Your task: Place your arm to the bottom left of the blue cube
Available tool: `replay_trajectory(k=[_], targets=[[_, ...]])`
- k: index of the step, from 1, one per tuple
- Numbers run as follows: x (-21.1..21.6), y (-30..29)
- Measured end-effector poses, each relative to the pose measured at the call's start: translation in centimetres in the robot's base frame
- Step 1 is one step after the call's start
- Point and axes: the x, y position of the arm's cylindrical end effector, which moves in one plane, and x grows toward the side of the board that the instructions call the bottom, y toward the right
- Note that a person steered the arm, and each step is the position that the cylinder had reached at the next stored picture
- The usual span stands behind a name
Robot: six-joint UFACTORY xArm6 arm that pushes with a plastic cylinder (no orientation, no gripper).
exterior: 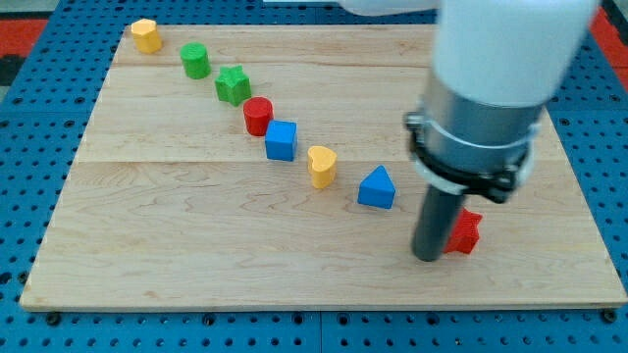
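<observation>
My tip (429, 257) rests on the wooden board (196, 255) toward the view's lower right; it is a plain dark rod with nothing to open or close, and it holds nothing. Its side toward the view's right stands against a red block (464, 233) of jagged outline, partly hidden behind the rod; actual contact cannot be confirmed. No brand, label or writing is legible on any surface. The blue cube (281, 140) lies well apart from my tip, up and to the view's left, near the board's centre. It sits in a diagonal row: yellow block (146, 35), green cylinder (195, 61), green star-like block (234, 85), red cylinder (258, 116) just beside the cube, then yellow heart-shaped block (322, 166) and blue triangular block (377, 188).
</observation>
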Motion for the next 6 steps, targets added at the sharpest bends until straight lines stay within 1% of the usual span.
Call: replay_trajectory(k=[1,2,3,4,5,6], targets=[[0.0,4.0],[-0.3,4.5],[-0.5,3.7],[2.6,6.0],[2.6,1.3],[2.2,-6.1]])
